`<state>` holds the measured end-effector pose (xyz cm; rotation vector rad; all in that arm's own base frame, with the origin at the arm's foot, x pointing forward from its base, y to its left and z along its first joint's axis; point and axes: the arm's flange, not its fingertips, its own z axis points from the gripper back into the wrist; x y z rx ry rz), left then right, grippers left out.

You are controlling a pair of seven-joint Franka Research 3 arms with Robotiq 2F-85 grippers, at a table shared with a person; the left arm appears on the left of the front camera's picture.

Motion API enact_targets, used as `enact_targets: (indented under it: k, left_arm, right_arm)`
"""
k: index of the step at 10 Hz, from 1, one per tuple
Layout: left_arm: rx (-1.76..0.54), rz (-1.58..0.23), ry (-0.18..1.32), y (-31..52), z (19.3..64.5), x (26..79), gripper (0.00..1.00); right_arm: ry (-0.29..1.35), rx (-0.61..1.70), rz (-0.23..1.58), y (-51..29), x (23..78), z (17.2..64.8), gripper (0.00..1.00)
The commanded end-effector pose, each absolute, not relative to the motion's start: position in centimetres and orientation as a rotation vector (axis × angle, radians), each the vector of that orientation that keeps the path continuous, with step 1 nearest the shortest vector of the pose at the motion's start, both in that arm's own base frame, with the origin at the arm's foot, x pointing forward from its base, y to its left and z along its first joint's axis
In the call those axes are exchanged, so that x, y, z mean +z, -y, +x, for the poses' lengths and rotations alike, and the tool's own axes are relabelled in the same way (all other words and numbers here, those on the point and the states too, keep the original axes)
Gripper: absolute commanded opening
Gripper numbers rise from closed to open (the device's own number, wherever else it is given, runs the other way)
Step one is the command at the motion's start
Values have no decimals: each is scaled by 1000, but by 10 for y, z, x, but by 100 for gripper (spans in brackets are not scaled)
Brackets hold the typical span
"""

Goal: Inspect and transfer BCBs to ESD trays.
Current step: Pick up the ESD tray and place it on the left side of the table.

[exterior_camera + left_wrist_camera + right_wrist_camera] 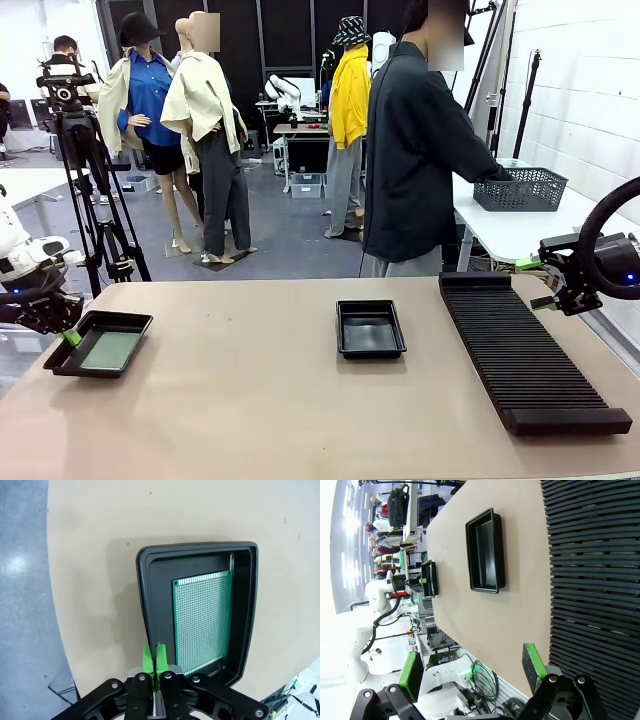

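Two spots are hard to read in the left wrist view: my left pincer blocks the near rim of the left tray and one corner of the BCB lying flat inside it. That pincer is pinched closed on that rim, holding it. My right pincer hangs wide open and empty, well away from that tray.

Left gripper pinched closed on the left tray's rim, right gripper spread wide, empty.
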<state>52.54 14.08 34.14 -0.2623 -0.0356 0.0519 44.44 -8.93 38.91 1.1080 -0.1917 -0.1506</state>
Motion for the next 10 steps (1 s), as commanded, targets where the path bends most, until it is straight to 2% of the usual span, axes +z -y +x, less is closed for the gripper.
enact_targets:
  k: [1, 2, 3, 7, 8, 10]
  left_arm:
    - [30, -253, 27, -148, 529, 340, 0]
    - [31, -255, 26, -148, 528, 340, 0]
    - [38, -253, 29, -148, 527, 342, 11]
    - [77, -230, 43, -145, 526, 355, 89]
    - [92, -221, 56, -141, 525, 365, 100]
    - [84, -207, 82, -128, 520, 397, 100]
  right_arm:
    - [194, -164, 1103, 87, 390, 447, 100]
    - [194, -164, 1103, 87, 390, 447, 100]
    - [194, -164, 1103, 87, 390, 447, 100]
    - [194, -164, 1103, 87, 390, 447, 100]
    - [194, -164, 1103, 87, 390, 447, 100]
    - [194, -164, 1103, 87, 390, 447, 100]
